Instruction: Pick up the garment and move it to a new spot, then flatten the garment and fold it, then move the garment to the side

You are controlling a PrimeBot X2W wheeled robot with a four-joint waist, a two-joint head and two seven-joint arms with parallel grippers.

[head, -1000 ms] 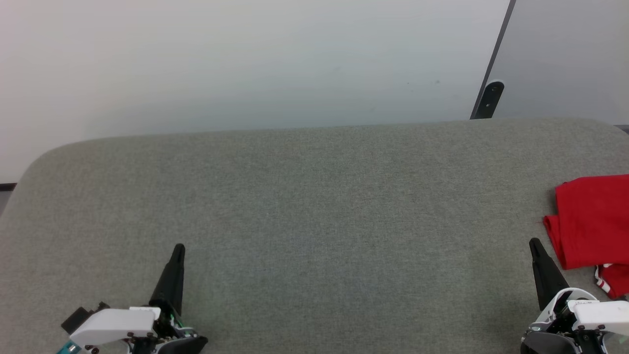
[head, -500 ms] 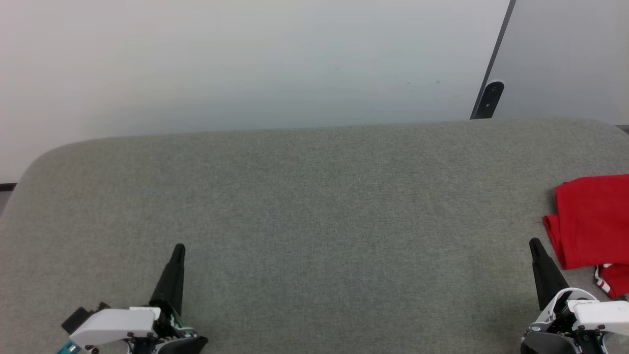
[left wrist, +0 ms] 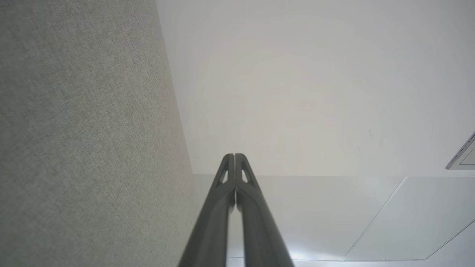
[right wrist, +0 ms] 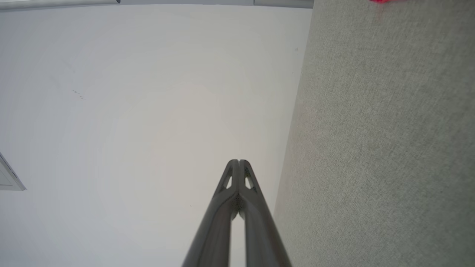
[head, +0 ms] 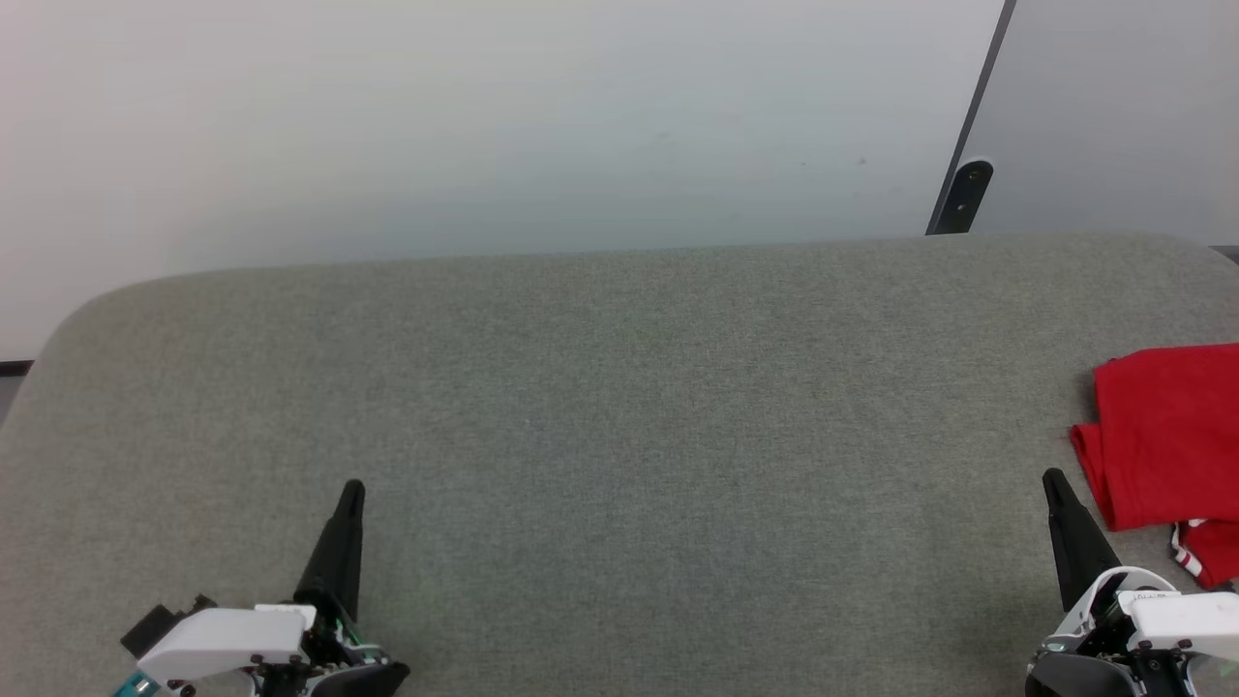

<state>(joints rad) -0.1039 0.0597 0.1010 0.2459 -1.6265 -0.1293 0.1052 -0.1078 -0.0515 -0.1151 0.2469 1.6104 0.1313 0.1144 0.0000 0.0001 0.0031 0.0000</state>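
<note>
Just right of my dark-fingered right hand point(head: 1053, 481), the garment point(head: 1162, 436) is bright red, its trim point(head: 1183, 557) red-and-white striped; the surface point(head: 619, 407) is flecked grey-green.

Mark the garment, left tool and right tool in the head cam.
garment point(head: 1166, 436): head view, middle of the red fabric.
left tool point(head: 352, 490): head view, its closed dark tip.
right tool point(head: 1052, 478): head view, its closed dark tip.

Grey table point(head: 619, 407) w/ garment point(head: 1166, 436), R edge
</note>
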